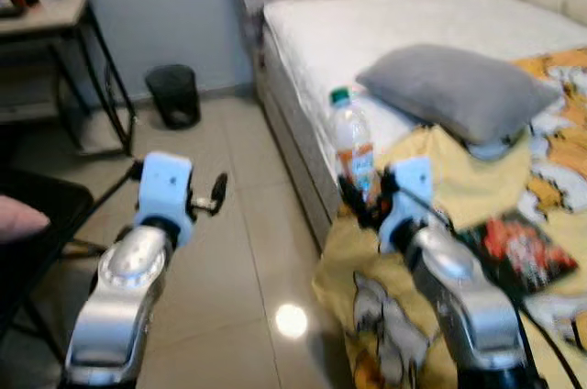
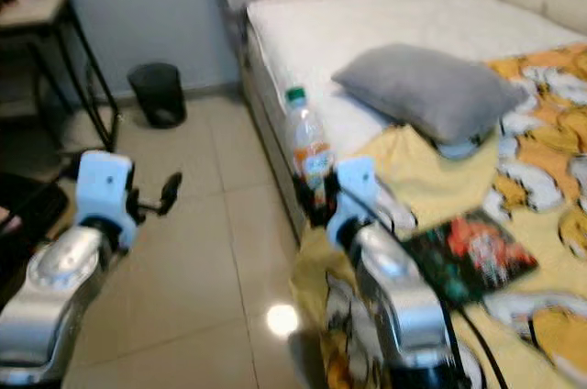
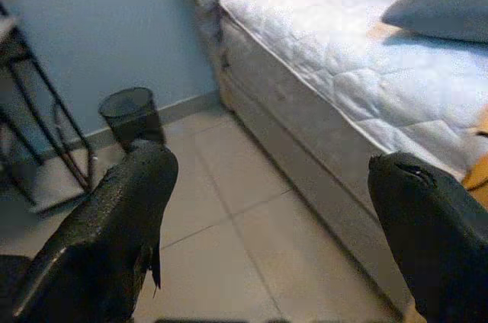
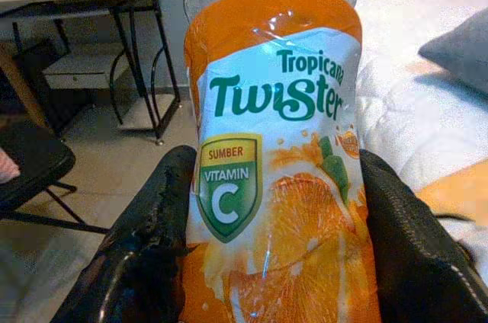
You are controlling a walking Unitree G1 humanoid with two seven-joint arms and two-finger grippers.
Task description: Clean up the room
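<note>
- Okay, nearest thing first: my right gripper [image 1: 359, 198] is clamped around the lower half of a plastic bottle [image 1: 352, 144], one black finger on each side of the orange label. The bottle stands upright, green cap on top, at the edge of the bed [image 1: 303, 118], above the yellow blanket [image 1: 459, 183].
- What worries me: the plastic looks thin and mostly empty, so I reckon a harder squeeze buckles it and it squirts out sideways. Too soft and it slides down through my fingers [image 4: 145, 239] when I swing the arm.
- Also, the fingers grip low on the body, so I'd guess the top could tip if I turn fast.
- My left gripper [image 1: 209, 198] hangs over the tiled floor [image 1: 229, 224], fingers spread wide with nothing between them, well apart from the bottle.
- A bit further out: a dark printed packet [image 1: 518, 247] lies flat on the blanket beside my right arm, and a grey pillow [image 1: 454, 91] sits just behind the bottle. Dragging my elbow across could snag the blanket, I think.
- Farthest: a small black bin [image 1: 173, 94] stands on the floor by the wall, next to a metal-legged table [image 1: 55, 13]. It's probably where the bottle belongs, and it's well away from my right gripper, so I'd have to walk it over without bumping the dark chair [image 1: 37, 215] on my left.
</note>
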